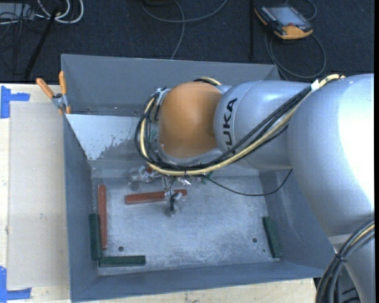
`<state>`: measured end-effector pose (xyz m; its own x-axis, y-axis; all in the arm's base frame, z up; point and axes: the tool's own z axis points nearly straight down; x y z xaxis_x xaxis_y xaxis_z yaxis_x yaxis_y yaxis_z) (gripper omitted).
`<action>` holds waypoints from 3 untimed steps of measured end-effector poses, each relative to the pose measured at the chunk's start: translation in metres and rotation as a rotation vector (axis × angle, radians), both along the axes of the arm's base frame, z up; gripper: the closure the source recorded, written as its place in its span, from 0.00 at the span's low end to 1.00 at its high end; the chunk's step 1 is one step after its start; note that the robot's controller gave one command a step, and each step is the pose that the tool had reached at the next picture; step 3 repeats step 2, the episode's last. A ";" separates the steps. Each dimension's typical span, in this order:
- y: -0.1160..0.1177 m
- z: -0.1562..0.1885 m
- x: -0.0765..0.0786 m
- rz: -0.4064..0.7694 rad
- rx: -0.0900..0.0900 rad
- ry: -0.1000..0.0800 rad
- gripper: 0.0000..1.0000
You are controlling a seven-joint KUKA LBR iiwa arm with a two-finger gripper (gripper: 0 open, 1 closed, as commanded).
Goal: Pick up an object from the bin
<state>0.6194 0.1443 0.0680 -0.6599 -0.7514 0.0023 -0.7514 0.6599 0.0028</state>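
Your gripper [172, 202] hangs seemingly over the right end of a red-brown stick [145, 198] lying left-right; you cannot tell its grip.

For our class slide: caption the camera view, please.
Gripper over a flat reddish-brown bar lying mid-floor in the grey metal bin.

I am reading just one piece of writing from here: dark block lettering [230, 122] is running sideways along the silver shell of the arm [259, 100], just beside the orange cover [186, 122], where the arm is hanging over the back half of the bin [82, 245]. I am making out the letters U, K and A plainly, as the end of the brand name KUKA, while the black and yellow cables [284, 115] are crossing the shell close to that word. Nothing else is coming through as legible to me.
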 end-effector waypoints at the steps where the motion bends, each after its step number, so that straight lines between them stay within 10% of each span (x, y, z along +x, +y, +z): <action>1: 0.000 0.004 0.000 -0.004 0.001 -0.001 1.00; 2: -0.006 0.138 -0.021 -0.033 0.003 -0.013 1.00; 3: -0.006 0.138 -0.021 -0.033 0.003 -0.013 1.00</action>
